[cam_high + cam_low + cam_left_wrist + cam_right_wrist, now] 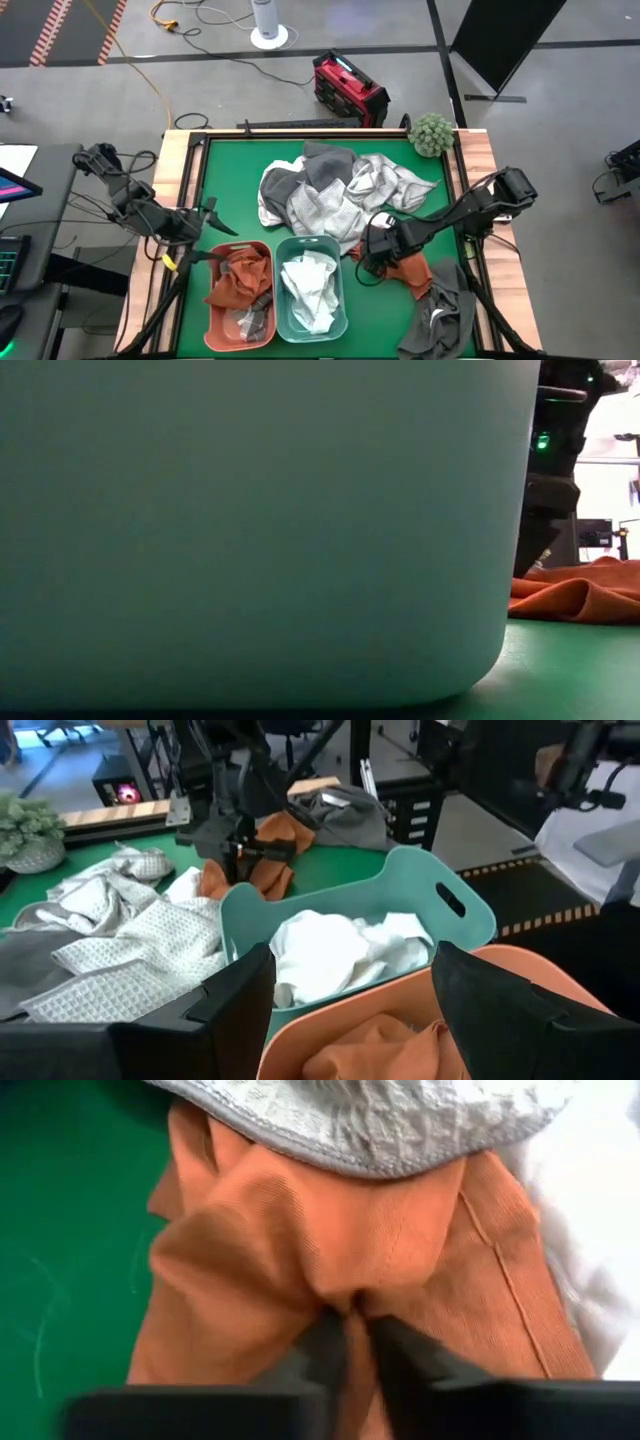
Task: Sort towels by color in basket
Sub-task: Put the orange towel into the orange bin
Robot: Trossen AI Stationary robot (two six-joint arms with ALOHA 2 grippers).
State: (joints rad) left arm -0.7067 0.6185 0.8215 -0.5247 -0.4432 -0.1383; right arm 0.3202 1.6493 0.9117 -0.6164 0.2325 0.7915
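Note:
A pile of grey, light grey and white checked towels [340, 190] lies on the green table's middle. My right gripper [374, 252] is low at the pile's near right edge, shut on a rust-orange towel [410, 270] that lies on the table. A dark grey towel [442, 315] lies nearer the front right. My left gripper [215, 225] is open and empty above the far left corner of the orange basket [215, 330]. In the left wrist view its fingers stand wide apart [350, 1010]. The orange basket holds a rust-orange towel [240, 280]. The teal basket [340, 325] holds white towels [308, 290]. My right gripper pinches a raised fold [352, 1302] of the rust-orange towel between its two fingers [400, 1350]. The fingers slant down from the table's right. The towel lies on the table [580, 595], and its far part is tucked under a light grey towel [380, 1120].
A green potted plant [432, 133] sits at the table's far right corner. The two baskets stand side by side at the front edge. The teal basket's wall [250, 530] fills most of the low view. Bare green mat [225, 175] lies left of the pile.

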